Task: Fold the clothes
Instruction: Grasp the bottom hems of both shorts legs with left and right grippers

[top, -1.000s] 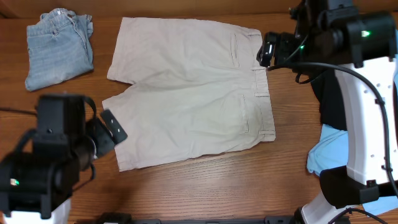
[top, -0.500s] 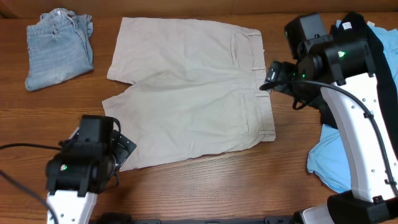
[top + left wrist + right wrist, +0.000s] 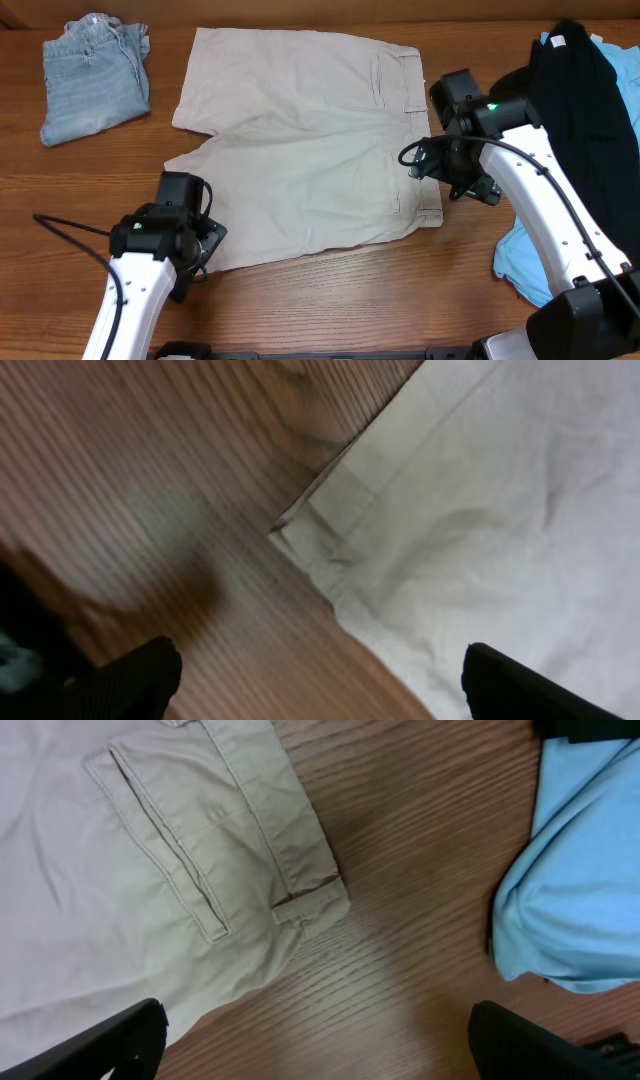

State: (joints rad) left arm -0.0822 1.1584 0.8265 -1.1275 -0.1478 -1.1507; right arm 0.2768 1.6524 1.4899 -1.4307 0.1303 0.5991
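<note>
I count four garments on the table: one pair of beige shorts in the middle, one bundle of denim at the upper left, one black garment at the right edge and one sky-blue top at the lower right. The shorts show two back pockets. I have two arms, my left arm and my right arm, each with one pair of jaws.

The left arm and right arm are white-shelled with black joints, green lights and black cables.

Shorts pale beige, denim faded light blue, one garment black, a top sky-blue — table brown, wood-grained.
</note>
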